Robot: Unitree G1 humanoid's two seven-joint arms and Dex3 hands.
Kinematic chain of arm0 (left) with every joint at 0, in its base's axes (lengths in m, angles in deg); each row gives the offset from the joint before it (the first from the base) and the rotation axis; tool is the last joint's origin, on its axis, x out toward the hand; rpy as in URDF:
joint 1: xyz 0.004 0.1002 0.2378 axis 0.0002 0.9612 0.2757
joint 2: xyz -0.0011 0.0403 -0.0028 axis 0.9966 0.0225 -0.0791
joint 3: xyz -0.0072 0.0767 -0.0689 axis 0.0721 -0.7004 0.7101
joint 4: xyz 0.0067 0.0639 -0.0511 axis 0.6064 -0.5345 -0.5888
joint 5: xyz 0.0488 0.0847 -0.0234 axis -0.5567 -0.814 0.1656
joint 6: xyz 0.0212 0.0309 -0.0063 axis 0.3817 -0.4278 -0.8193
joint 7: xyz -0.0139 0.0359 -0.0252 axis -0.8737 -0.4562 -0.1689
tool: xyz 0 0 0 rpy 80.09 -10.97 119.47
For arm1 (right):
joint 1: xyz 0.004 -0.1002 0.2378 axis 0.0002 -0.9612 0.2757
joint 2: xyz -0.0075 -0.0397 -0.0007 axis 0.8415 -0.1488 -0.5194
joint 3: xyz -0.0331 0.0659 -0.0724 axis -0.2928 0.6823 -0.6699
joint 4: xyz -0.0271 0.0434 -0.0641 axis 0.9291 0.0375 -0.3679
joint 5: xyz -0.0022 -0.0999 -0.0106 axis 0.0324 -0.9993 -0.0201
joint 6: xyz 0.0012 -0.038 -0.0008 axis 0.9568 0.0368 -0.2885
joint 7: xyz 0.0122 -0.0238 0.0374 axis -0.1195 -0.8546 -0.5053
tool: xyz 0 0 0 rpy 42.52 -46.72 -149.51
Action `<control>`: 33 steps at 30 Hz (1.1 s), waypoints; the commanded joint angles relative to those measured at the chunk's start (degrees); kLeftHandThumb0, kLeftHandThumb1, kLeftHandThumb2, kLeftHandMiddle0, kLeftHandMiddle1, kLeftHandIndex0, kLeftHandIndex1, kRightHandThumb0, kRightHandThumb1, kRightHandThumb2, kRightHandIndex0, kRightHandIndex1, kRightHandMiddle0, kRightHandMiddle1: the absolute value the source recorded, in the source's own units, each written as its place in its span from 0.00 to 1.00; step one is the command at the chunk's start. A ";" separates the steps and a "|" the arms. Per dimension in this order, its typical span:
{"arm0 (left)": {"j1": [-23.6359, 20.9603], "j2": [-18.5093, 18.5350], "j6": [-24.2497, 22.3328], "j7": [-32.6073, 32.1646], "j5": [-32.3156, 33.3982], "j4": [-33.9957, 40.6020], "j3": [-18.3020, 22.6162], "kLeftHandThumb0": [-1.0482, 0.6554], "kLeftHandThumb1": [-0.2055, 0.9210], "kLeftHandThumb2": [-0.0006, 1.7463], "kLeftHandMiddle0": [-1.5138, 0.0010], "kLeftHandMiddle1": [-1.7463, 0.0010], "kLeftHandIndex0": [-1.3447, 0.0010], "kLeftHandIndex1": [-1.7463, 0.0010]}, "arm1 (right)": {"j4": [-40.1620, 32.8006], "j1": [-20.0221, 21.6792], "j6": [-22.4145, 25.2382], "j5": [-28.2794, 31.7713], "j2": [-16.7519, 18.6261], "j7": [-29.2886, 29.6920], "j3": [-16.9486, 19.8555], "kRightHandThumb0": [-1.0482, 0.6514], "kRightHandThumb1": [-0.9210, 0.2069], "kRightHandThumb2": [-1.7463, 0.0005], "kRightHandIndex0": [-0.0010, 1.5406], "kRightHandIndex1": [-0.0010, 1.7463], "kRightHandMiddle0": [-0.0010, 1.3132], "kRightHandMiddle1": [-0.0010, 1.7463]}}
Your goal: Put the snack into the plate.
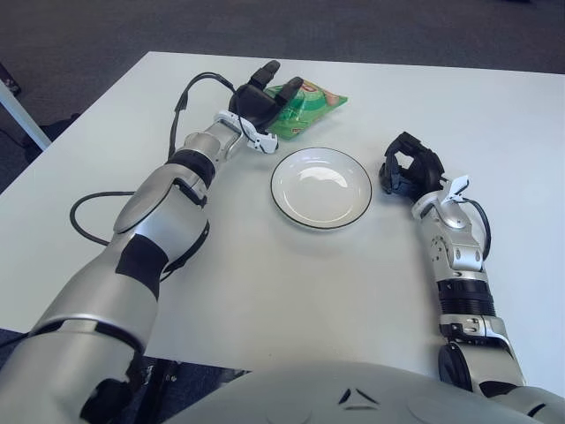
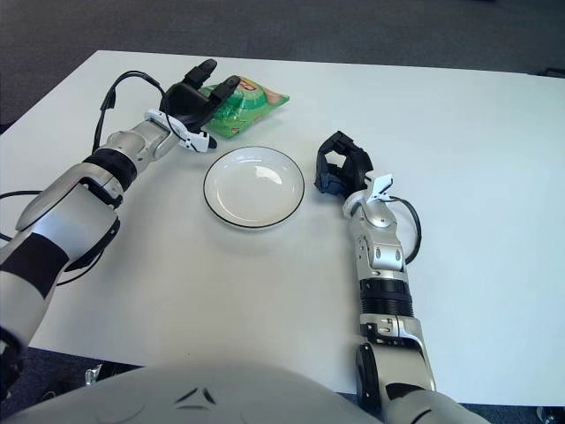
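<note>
A green snack bag (image 1: pixel 307 109) lies on the white table behind the white plate (image 1: pixel 320 187), which has a dark rim and holds nothing. My left hand (image 1: pixel 261 93) is over the bag's left end with its black fingers (image 1: pixel 267 69) spread above it, not closed on it. My right hand (image 1: pixel 408 166) shows just right of the plate with its fingers curled and nothing in them.
A black cable (image 1: pixel 86 208) runs along my left arm over the table's left part. The table's far edge (image 1: pixel 353 64) lies close behind the bag, with dark floor beyond.
</note>
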 commanded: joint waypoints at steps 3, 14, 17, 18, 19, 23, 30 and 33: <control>1.87 -0.54 -3.36 1.57 1.34 -1.17 0.53 0.07 0.93 0.09 1.00 1.00 1.00 1.00 | 1.60 -4.05 1.95 -0.27 0.20 -0.46 -0.65 0.34 0.47 0.30 0.84 1.00 0.43 1.00; 3.10 -1.09 -5.90 5.88 2.24 -2.08 0.23 0.05 0.99 0.15 1.00 1.00 0.98 0.99 | -0.15 -5.09 2.05 -0.75 0.12 -0.35 -1.35 0.35 0.47 0.30 0.85 1.00 0.42 1.00; 3.57 -1.38 -6.24 6.70 2.59 -2.25 0.41 0.05 1.00 0.17 0.99 1.00 0.99 0.93 | -0.53 -5.36 2.09 -0.81 0.18 -0.35 -1.54 0.35 0.47 0.30 0.85 1.00 0.42 1.00; 3.57 -1.32 -6.08 6.95 2.86 -2.08 0.61 0.05 1.00 0.17 0.98 0.99 1.00 0.91 | -0.72 -5.44 2.24 -0.91 0.12 -0.35 -1.68 0.35 0.46 0.30 0.85 1.00 0.42 1.00; 3.61 -1.30 -5.98 7.18 3.14 -1.96 0.82 0.05 1.00 0.18 0.97 0.99 1.00 0.89 | -0.87 -5.50 2.39 -0.97 0.04 -0.38 -1.81 0.35 0.46 0.30 0.85 1.00 0.42 1.00; 3.76 -1.28 -5.90 7.55 3.78 -1.75 1.07 0.05 1.00 0.21 0.92 0.97 1.00 0.75 | -1.21 -5.64 2.67 -0.97 -0.10 -0.39 -2.09 0.35 0.46 0.30 0.85 1.00 0.42 1.00; 5.99 -1.49 -7.13 4.48 4.73 -2.74 1.82 0.12 0.99 0.18 0.90 0.65 1.00 0.60 | -1.69 -6.08 2.60 -0.24 -0.23 -1.40 -2.39 0.35 0.46 0.30 0.84 1.00 0.42 1.00; 6.12 -1.49 -7.72 2.31 4.21 -2.73 1.27 0.16 0.98 0.21 0.91 0.45 1.00 0.55 | -1.84 -6.19 2.61 -0.08 -0.28 -1.74 -2.41 0.35 0.46 0.30 0.84 1.00 0.42 1.00</control>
